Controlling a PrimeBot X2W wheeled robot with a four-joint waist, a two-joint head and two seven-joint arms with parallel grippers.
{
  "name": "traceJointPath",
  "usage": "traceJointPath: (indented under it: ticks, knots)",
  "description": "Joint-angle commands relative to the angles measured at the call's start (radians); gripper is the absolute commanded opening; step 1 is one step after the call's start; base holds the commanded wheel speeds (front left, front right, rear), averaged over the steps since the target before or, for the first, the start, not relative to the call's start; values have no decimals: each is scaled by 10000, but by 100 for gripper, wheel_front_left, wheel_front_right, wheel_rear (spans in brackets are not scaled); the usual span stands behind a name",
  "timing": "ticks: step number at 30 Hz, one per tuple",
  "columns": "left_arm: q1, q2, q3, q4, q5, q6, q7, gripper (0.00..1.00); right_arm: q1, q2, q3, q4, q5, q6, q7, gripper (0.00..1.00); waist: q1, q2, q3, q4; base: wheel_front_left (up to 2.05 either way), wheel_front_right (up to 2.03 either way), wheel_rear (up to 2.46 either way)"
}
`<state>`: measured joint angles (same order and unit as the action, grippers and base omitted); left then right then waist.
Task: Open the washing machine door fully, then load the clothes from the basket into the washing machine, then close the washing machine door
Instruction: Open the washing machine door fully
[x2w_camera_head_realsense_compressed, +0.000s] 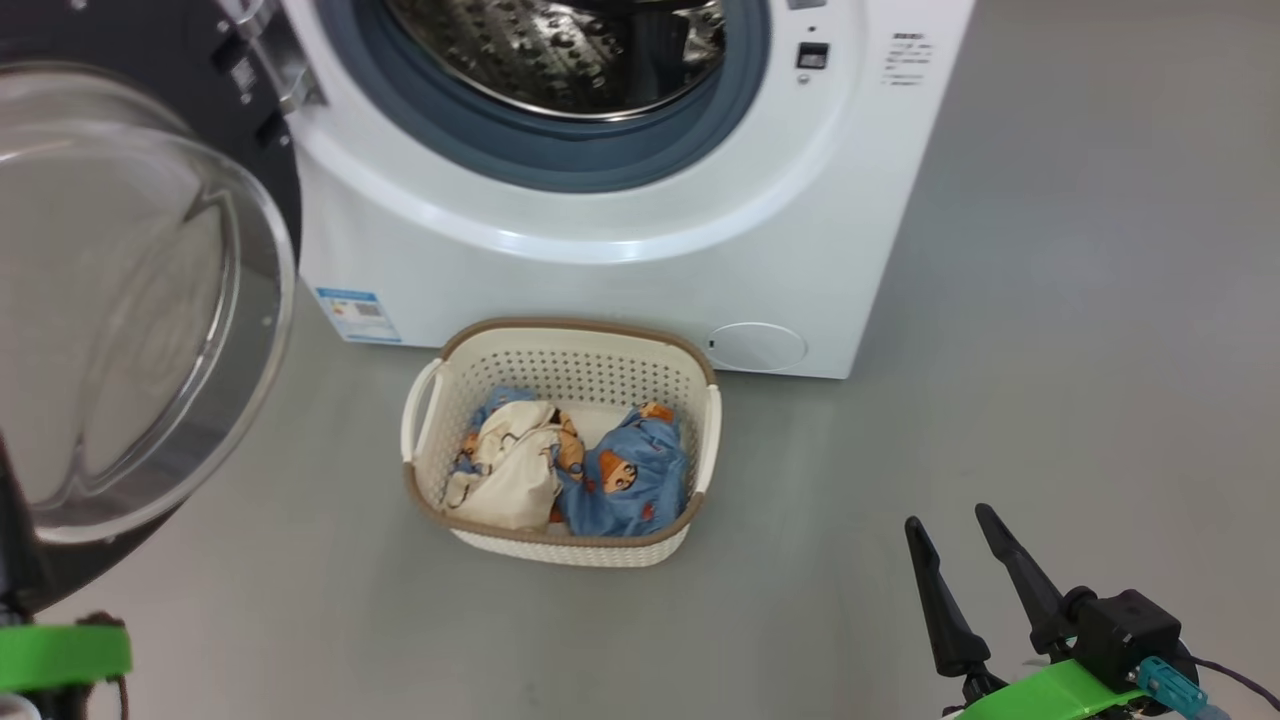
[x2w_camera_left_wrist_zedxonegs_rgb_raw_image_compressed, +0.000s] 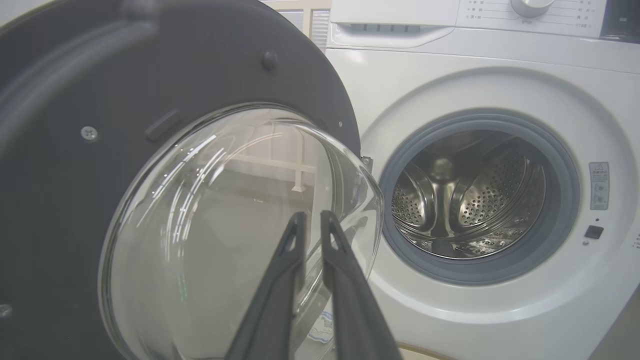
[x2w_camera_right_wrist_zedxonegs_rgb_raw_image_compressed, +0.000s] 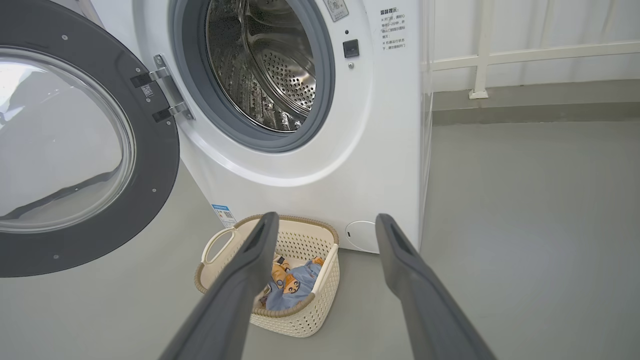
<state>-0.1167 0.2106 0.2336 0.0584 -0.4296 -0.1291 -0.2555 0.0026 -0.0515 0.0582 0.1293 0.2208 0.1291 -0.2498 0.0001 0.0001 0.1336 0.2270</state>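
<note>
The washing machine (x2w_camera_head_realsense_compressed: 600, 250) stands with its steel drum (x2w_camera_left_wrist_zedxonegs_rgb_raw_image_compressed: 465, 200) exposed. The washing machine door (x2w_camera_head_realsense_compressed: 150, 300) is swung wide to the left, its bulging glass (x2w_camera_left_wrist_zedxonegs_rgb_raw_image_compressed: 225, 225) facing me. My left gripper (x2w_camera_left_wrist_zedxonegs_rgb_raw_image_compressed: 313, 220) points at the inner side of that glass, its fingers a narrow gap apart with nothing between them. The cream basket (x2w_camera_head_realsense_compressed: 560, 335) sits on the floor in front of the machine and holds the clothes (x2w_camera_head_realsense_compressed: 630, 470), blue with bears, one showing a cream side (x2w_camera_head_realsense_compressed: 515, 460). My right gripper (x2w_camera_head_realsense_compressed: 948, 520) hangs open, low and to the right of the basket (x2w_camera_right_wrist_zedxonegs_rgb_raw_image_compressed: 300, 312).
Grey floor (x2w_camera_head_realsense_compressed: 1080, 300) stretches to the right of the machine. A white railing (x2w_camera_right_wrist_zedxonegs_rgb_raw_image_compressed: 480, 55) and a wall run behind it. The machine's control knob (x2w_camera_left_wrist_zedxonegs_rgb_raw_image_compressed: 530, 5) is at the top. The open door takes up the space on the left.
</note>
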Motion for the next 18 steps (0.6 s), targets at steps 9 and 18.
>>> traceJointPath:
  ticks: [9, 18]
  knots:
    - [1087, -126, -272, -299, 169, -15, -62, 100, 221, 13, 209, -663, 128, 16, -120, 100, -1, -1, -427, -1285, 0, 0, 0]
    - [1875, -386, -547, 40, 564, -15, -63, 100, 546, 13, 244, -1179, 107, 16, -120, 100, -1, -1, -666, -2056, 0, 0, 0]
